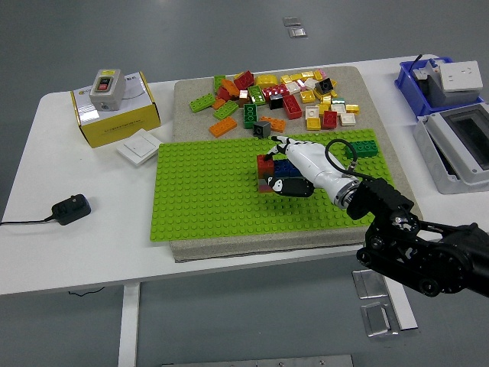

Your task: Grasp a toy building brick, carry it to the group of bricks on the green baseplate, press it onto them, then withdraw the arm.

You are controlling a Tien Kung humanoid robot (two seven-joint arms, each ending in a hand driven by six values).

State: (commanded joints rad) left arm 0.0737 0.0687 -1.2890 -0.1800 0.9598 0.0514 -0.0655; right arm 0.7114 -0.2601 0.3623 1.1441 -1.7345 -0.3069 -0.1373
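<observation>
The green baseplate lies on a beige mat. A small group of bricks stands on it right of centre, with a red brick and a blue brick showing. My right hand, white with a black arm, lies over this group with its fingers bent down and its thumb at the near side. The hand hides part of the group. It holds a red brick between finger and thumb. A pile of loose bricks lies on the mat behind the plate. The left arm is out of view.
A green brick sits on the plate's right end. A yellow box with a grey switch, a white switch plate and a black power adapter lie at the left. A blue bin and a grey case stand at the right.
</observation>
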